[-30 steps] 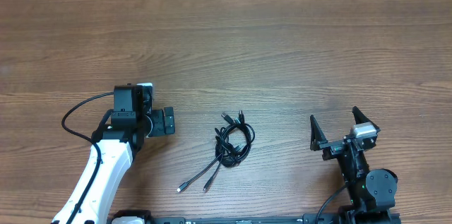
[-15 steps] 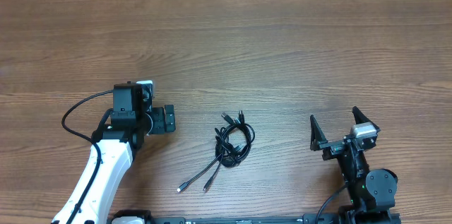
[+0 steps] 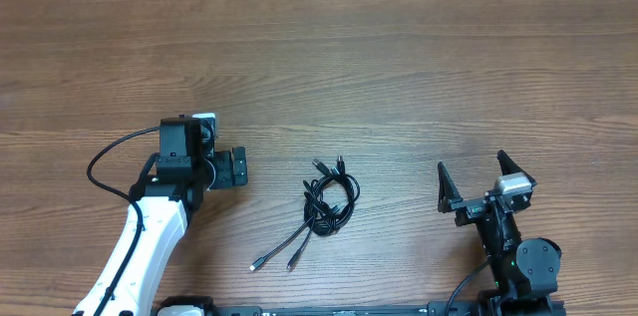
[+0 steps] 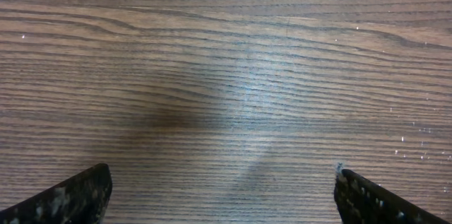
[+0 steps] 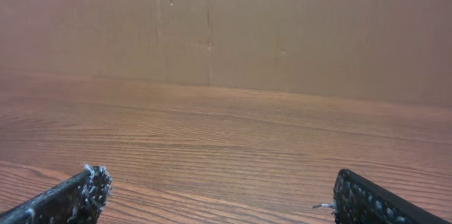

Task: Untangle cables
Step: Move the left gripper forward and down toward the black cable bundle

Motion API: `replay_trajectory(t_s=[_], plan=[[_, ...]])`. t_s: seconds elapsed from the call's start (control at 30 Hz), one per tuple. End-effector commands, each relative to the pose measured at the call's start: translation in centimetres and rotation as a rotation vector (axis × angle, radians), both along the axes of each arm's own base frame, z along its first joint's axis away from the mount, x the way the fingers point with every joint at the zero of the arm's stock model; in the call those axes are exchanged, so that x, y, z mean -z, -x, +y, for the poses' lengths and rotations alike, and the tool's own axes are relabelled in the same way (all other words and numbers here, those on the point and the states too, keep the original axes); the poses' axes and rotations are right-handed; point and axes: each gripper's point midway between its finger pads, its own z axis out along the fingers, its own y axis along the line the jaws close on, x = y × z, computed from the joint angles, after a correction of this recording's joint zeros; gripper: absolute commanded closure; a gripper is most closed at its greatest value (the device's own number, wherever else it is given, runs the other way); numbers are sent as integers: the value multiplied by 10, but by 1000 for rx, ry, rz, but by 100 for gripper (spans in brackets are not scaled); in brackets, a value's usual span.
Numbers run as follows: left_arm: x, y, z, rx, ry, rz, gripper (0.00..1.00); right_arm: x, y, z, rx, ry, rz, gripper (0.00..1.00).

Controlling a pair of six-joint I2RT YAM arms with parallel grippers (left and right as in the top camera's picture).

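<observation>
The cables (image 3: 329, 204) lie in a small knotted bundle on the wooden tabletop (image 3: 399, 77), in the lower centre of the overhead frame. Short plug ends poke out at the bundle's top, and two longer strands trail toward the lower left. The left claw (image 3: 234, 169) sits to the left of the bundle, apart from it; its wrist view shows the fingers (image 4: 78, 194) spread wide over bare wood, gripping nothing. The right claw (image 3: 477, 178) is at the lower right, well apart from the bundle, its fingers (image 5: 74, 194) also spread wide and empty. Neither wrist view shows the cords.
</observation>
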Motion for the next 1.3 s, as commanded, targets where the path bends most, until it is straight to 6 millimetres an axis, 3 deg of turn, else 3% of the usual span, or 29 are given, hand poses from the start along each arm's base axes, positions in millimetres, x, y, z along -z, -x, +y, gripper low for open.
replay_trajectory(t_s=[0.0, 0.77, 0.9, 1.07, 1.27], plan=[[-9, -10, 0, 9, 11, -30, 0, 2, 0, 1, -7, 1, -3, 0], [-13, -15, 0, 9, 11, -55, 0, 2, 0, 1, -7, 1, -3, 0], [-12, -14, -1, -62, 56, -49, 0, 2, 0, 1, -7, 1, -4, 0], [-13, -11, -22, -39, 189, -25, 0, 2, 0, 1, -7, 1, -3, 0], [-11, 2, -41, 141, 210, 4, 0, 2, 0, 1, -7, 1, -4, 0]])
